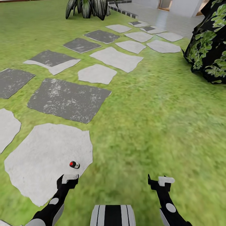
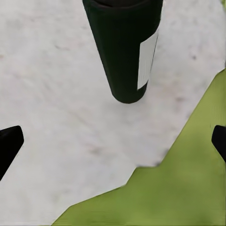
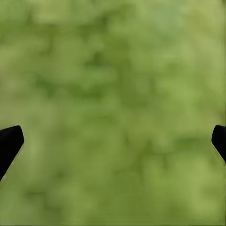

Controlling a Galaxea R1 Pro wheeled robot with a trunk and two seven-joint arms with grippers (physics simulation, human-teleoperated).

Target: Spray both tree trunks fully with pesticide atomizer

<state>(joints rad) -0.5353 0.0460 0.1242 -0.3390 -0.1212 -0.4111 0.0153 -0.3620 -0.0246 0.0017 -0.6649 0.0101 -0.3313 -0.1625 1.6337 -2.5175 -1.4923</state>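
1. Head view: I stand on the blurry green lawn (image 1: pixel 150 125) of the garden, beside a path of pale and dark grey flat stepping stones. The pesticide atomizer, a small dark cylindrical bottle with a red top (image 1: pixel 74 164), stands on the large pale grey stone slab (image 1: pixel 40 157) nearest me, close to that slab's edge by the grass.

2. Head view, arms: my left gripper (image 1: pixel 67 179) hangs just short of the atomizer, not touching it. My right gripper (image 1: pixel 163 182) hangs over bare grass, well apart from the bottle. From this angle I cannot tell how far either pair of fingers is spread.

3. Head view, surroundings: a dark bush with green-patterned leaves (image 1: pixel 208 47) sits at the far right; a spiky striped plant (image 1: pixel 88 8) stands at the head of the path, and a pale paved area (image 1: pixel 163 17) lies beyond it.

4. Left wrist view: the atomizer's dark body with a white label (image 2: pixel 125 47) lies ahead of the fingers on the pale slab, near the grass border. The two black fingertips (image 2: pixel 9 143) sit at opposite edges of the picture, so the left gripper is spread wide and holds nothing.

5. Right wrist view: blurred grass (image 3: pixel 113 103); the fingertips (image 3: pixel 9 143) are likewise wide apart and empty.

6. Progress, in my judgement: early. The atomizer is not yet picked up; grasping it, reaching both trees and covering each trunk all remain.
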